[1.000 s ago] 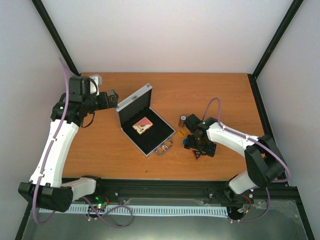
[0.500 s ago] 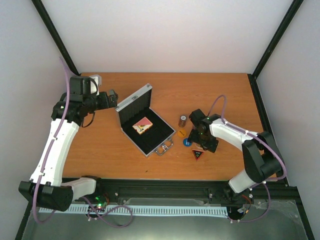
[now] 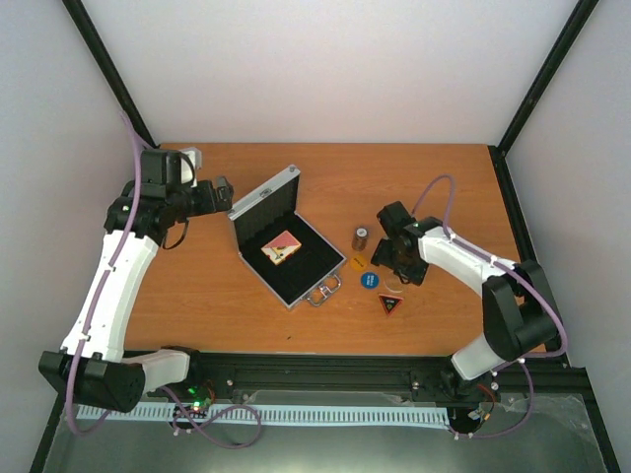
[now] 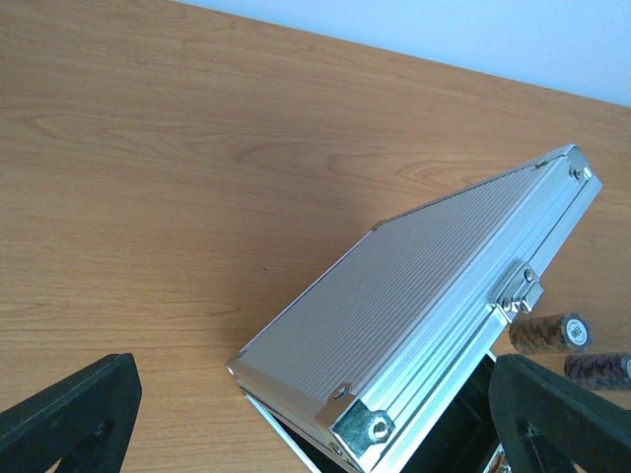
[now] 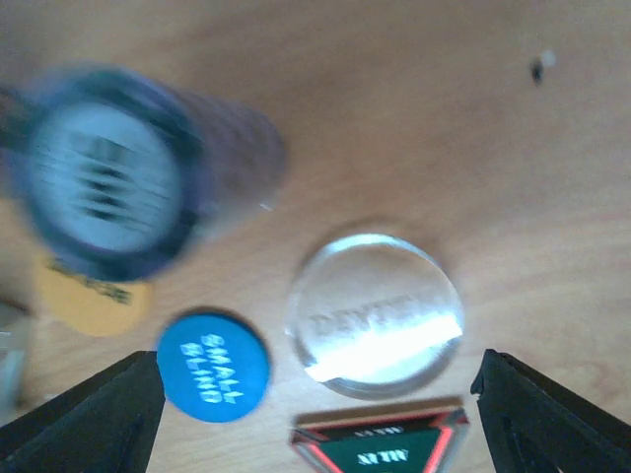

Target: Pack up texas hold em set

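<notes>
The silver case (image 3: 264,200) stands open mid-table, and a red card deck (image 3: 282,247) lies on its black lining. To its right are a chip stack (image 3: 361,237), an orange disc (image 3: 359,262), a blue disc (image 3: 369,280) and a dark triangular button (image 3: 390,304). My right gripper (image 3: 396,258) hovers open just right of the chip stack. Its wrist view shows the blurred chip stack (image 5: 118,187), the blue disc (image 5: 213,367), a clear disc (image 5: 375,313) and the button (image 5: 380,448) below the jaws. My left gripper (image 3: 219,192) is open behind the lid (image 4: 424,286), nothing gripped.
The case's metal handle (image 3: 324,292) sticks out towards the near edge. Two chip stacks (image 4: 552,333) show beyond the lid in the left wrist view. Black frame posts rise at the table's back corners, and white walls close it in.
My right gripper has moved away from the near edge, off the blue disc and the triangular button, which now lie uncovered. The left arm has barely shifted.
</notes>
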Controlling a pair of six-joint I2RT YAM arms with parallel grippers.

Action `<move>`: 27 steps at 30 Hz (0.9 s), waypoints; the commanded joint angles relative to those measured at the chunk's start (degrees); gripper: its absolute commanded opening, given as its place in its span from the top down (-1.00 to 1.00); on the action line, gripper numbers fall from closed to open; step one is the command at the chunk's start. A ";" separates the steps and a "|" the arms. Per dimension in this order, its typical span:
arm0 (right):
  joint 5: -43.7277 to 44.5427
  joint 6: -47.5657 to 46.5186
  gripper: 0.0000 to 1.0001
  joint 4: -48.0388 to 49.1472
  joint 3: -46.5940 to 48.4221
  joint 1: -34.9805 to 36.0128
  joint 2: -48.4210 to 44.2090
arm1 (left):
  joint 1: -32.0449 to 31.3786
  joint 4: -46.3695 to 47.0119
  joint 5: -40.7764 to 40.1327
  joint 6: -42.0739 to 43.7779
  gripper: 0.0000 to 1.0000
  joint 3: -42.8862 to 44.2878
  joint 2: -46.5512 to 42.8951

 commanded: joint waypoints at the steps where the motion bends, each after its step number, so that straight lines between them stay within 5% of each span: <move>1: 3.10 -5.28 -0.75 0.40 7.07 -0.42 0.11 | -0.14 0.17 -0.27 -0.56 -1.00 0.88 0.71; 12: 2.69 -8.65 -0.56 -2.46 17.29 -0.63 12.67 | -0.14 -0.52 -0.83 -0.02 -0.99 1.99 1.35; 27: 2.89 -10.15 -0.44 -3.50 19.80 -2.30 15.80 | -0.14 -0.07 -0.66 0.11 -0.99 2.10 2.86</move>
